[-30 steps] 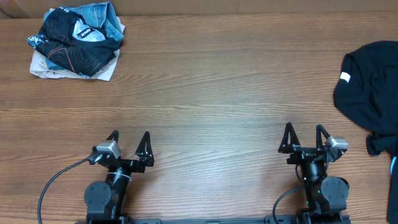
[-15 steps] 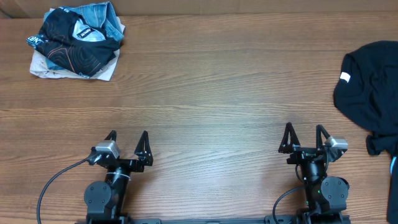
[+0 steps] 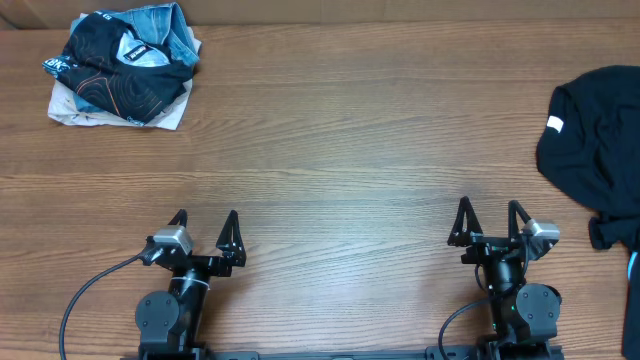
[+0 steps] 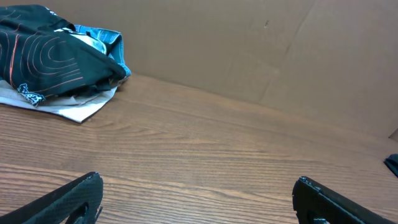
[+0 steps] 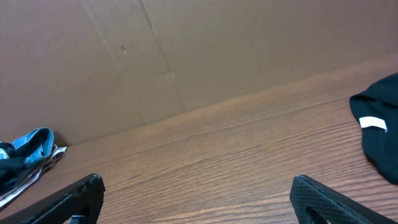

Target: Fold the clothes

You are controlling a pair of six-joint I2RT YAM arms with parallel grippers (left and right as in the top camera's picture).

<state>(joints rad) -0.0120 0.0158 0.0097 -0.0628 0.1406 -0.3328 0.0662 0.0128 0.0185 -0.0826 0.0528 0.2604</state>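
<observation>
- The jersey (image 3: 118, 75) lies crumpled at the counter's (image 3: 340, 150) far left corner, heaped over some blue and white cloth (image 3: 182, 30).
- The left hand (image 3: 206, 216) sits at the counter's near edge, jaws spread wide and empty, and the right hand (image 3: 489, 204) sits there too, equally released.
- A plain black garment (image 3: 595, 130) lies at the counter's right edge.
- The step in hand looks like fetching the jersey to the counter's middle.
- To do it well, pinch only the top black layer at a free hem so the cloth beneath is left behind.
- The fabric looks thin and likely to bunch, so drag it slowly, then take opposite corners with both hands to flatten it before folding.
</observation>
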